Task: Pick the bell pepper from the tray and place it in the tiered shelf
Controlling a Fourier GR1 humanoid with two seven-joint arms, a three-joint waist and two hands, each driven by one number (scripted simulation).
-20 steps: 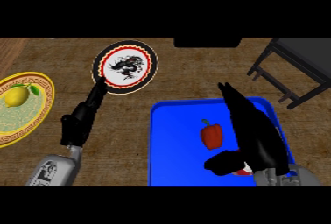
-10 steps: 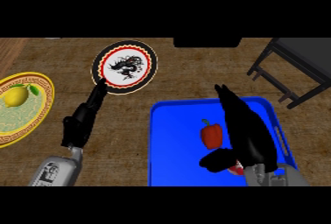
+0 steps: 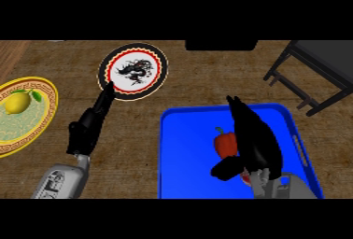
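Observation:
A red bell pepper (image 3: 225, 143) with a green stem lies in the middle of the blue tray (image 3: 187, 158) at the lower right. My right hand (image 3: 255, 140) hangs over the tray with straight fingers pointing away, its palm against the pepper's right side and its thumb just below the pepper. Part of the pepper is hidden behind the hand. The dark tiered shelf (image 3: 314, 70) stands at the upper right, past the tray's far corner. My left hand (image 3: 88, 128) rests open on the counter at the left, fingers pointing toward a plate.
A black, white and red plate (image 3: 134, 71) with a dragon figure lies at the top centre. A yellow patterned plate (image 3: 27, 116) holding a lemon (image 3: 18, 102) sits at the left edge. A dark object (image 3: 221, 45) shows at the top edge.
My right hand has slid left across the tray and now reaches the pepper's side. The left hand and the pepper have kept their places.

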